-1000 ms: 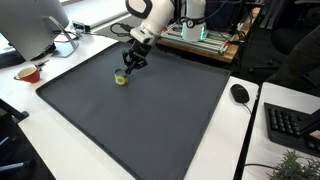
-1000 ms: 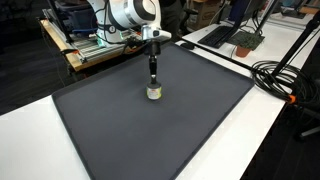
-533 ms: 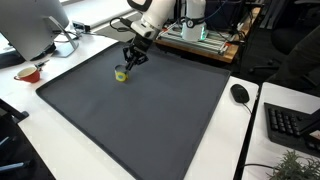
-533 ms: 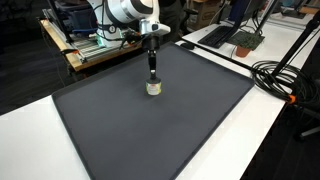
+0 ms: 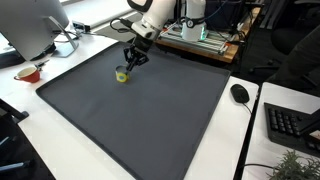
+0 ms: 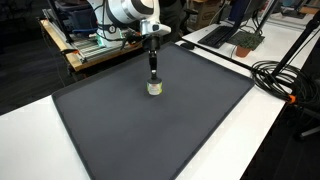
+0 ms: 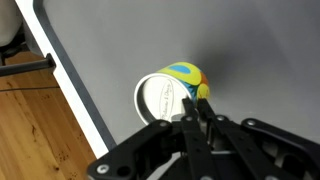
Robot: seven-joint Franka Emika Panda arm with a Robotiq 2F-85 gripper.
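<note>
A small toy can with a white top and a yellow, blue and green side is over the dark grey mat, near its far edge. It also shows in an exterior view and in the wrist view. My gripper slants down to its rim, as the exterior view also shows. In the wrist view the fingers are closed together on the can's rim at its yellow side. The can's lower part is hidden in the wrist view.
A monitor and a red mug stand beside the mat. A mouse and a keyboard lie on the white desk. Black cables run along the mat's edge. Equipment racks stand behind the arm.
Since one second ago the gripper and the can have shifted together a little upward. Nothing has moved in the last half second.
</note>
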